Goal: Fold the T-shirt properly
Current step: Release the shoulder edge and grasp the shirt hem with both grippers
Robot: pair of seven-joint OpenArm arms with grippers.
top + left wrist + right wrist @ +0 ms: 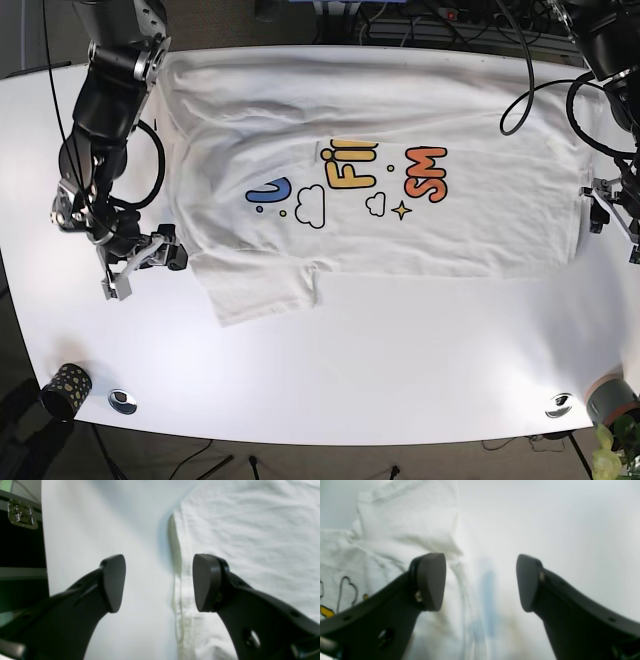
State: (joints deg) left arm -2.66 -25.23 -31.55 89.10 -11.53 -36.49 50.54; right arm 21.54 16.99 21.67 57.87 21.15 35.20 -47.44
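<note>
A white T-shirt (450,120) with a colourful print lies spread flat on the white table (350,370), one sleeve (260,285) pointing toward the front edge. In the base view my right gripper (146,270) sits low at the shirt's left side, just beside the sleeve. Its wrist view shows it open (480,582), with one finger over the T-shirt (402,522) cloth, the other over bare table. My left gripper (612,222) hovers at the shirt's right edge. It is open (160,582), and its fingers straddle the T-shirt (250,530) hem.
A dotted cup (66,388) and a metal disc (122,401) stand at the front left corner. Another disc (558,404) and a pot (612,400) are at the front right. Cables (520,90) hang over the back right. A black case (20,542) lies beyond the table edge.
</note>
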